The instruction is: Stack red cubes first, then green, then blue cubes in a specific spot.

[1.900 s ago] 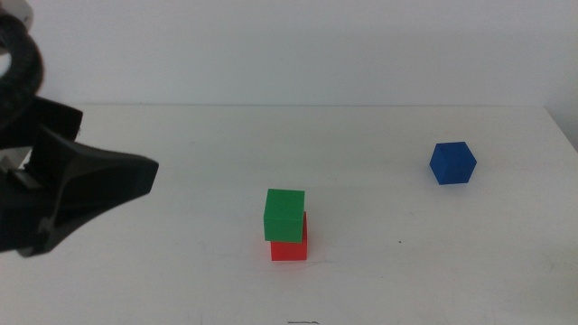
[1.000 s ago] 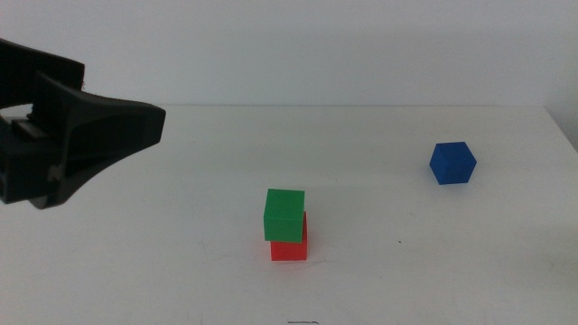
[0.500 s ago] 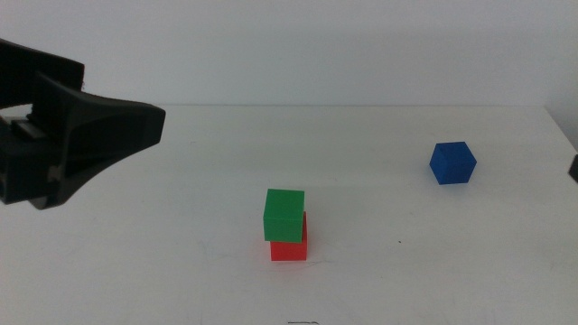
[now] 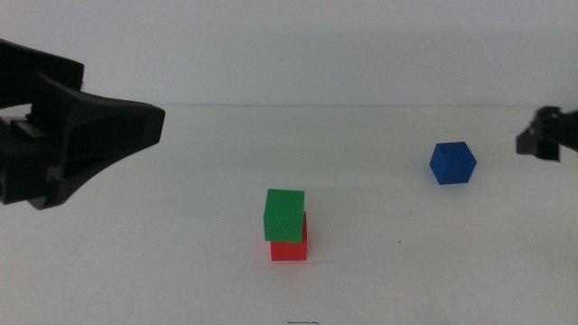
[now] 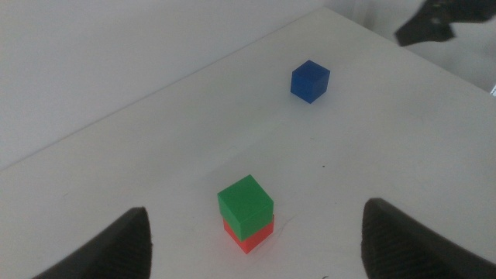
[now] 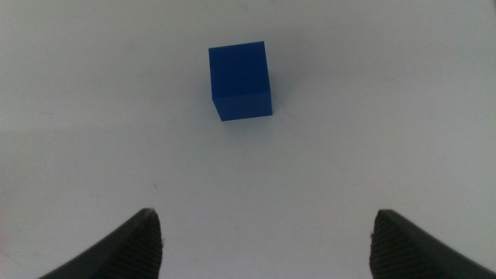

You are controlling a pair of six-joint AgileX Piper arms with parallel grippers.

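Right wrist view: wide-open right gripper (image 6: 263,232) faces small matte deep-blue cube (image 6: 240,80) near table's right edge; straddle it squarely before closing. Left gripper (image 5: 256,240) waits, wide.

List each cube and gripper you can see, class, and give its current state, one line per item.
red cube: on the table, bottom of the stack.
green cube: resting on the red cube, slightly offset.
blue cube: alone on the table, unstacked.
left gripper: open, empty, raised.
right gripper: open, empty, facing the blue cube.
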